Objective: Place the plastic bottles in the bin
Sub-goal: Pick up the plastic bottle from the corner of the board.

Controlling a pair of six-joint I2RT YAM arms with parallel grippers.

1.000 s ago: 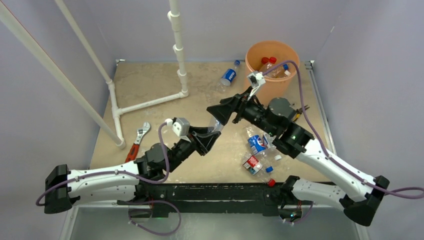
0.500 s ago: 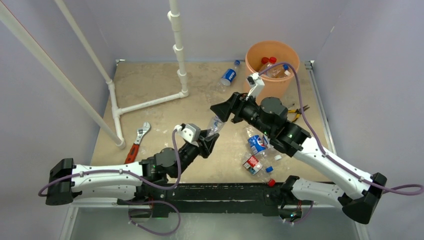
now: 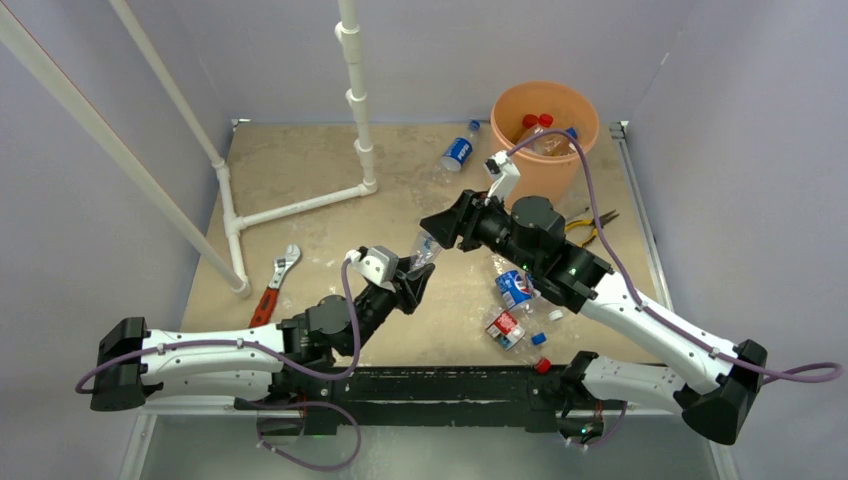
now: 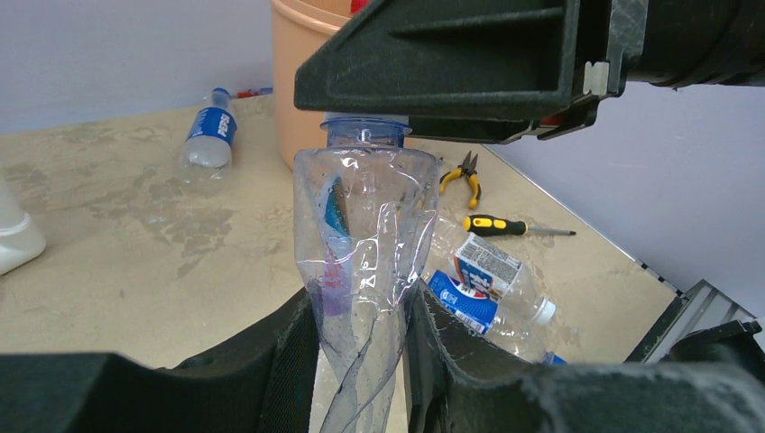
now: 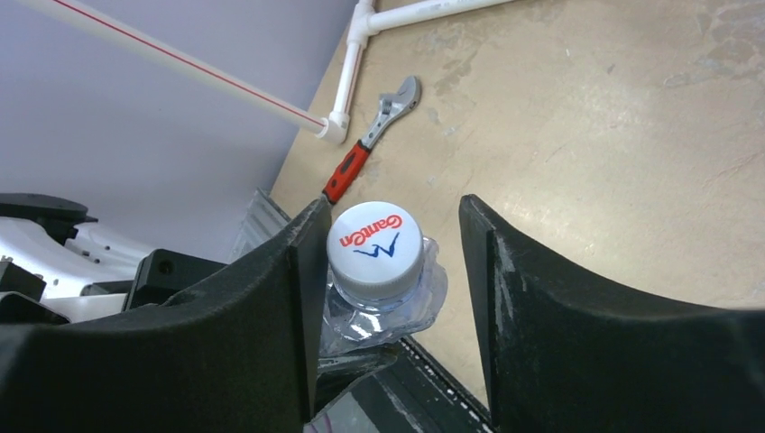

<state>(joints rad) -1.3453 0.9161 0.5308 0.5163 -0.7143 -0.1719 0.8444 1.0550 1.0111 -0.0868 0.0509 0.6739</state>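
Observation:
My left gripper [image 3: 413, 281] [image 4: 361, 311] is shut on the lower part of a crushed clear plastic bottle [image 3: 425, 250] [image 4: 361, 225], which it holds upright above the table. The bottle's white cap [image 5: 374, 236] sits between the fingers of my right gripper [image 3: 437, 228] [image 5: 392, 206]. The cap touches one finger and a gap shows to the other, so this gripper is open. The orange bin [image 3: 545, 85] [image 4: 298, 81] stands at the back right with bottles [image 3: 540, 125] inside. A blue-labelled bottle [image 3: 458, 152] [image 4: 209, 131] lies to the bin's left. Three more bottles [image 3: 513, 288] [image 4: 492, 271] lie under my right arm.
A red-handled wrench [image 3: 275, 280] [image 5: 374, 135] lies at the left by the white pipe frame [image 3: 300, 205]. Yellow-handled pliers [image 3: 590, 225] [image 4: 462, 176] and a screwdriver [image 4: 505, 225] lie near the bin. The caps [image 3: 540, 339] of the bottles under my right arm sit near the front edge.
My left arm drew back slightly with the bottle. My right gripper came over the bottle's cap and its jaws have narrowed around it.

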